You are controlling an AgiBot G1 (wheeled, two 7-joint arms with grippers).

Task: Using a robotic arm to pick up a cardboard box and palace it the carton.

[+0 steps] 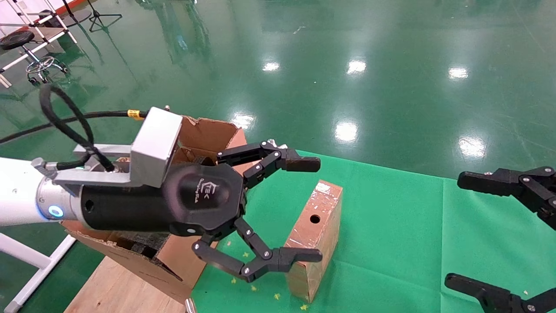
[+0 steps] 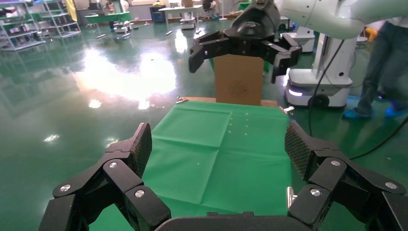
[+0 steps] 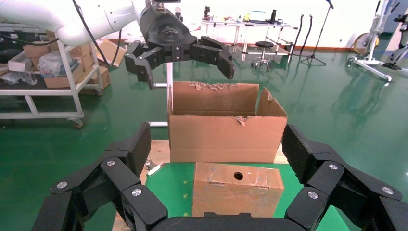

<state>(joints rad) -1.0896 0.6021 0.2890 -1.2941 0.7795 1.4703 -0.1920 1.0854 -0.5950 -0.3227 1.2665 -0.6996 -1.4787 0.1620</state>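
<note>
item: cardboard box (image 1: 316, 237), taped, round hole in its face, standing on the green-covered table (image 1: 391, 243); carton (image 3: 226, 126) at its 9 o'clock in the head view, just beside it. left gripper (image 1: 278, 213) on the robotic arm (image 1: 26, 195): jaws wide open, holding nothing, hanging over the box's near-left edge. right gripper (image 1: 499, 234): at 3 o'clock, well apart, jaws wide open, empty.
</note>
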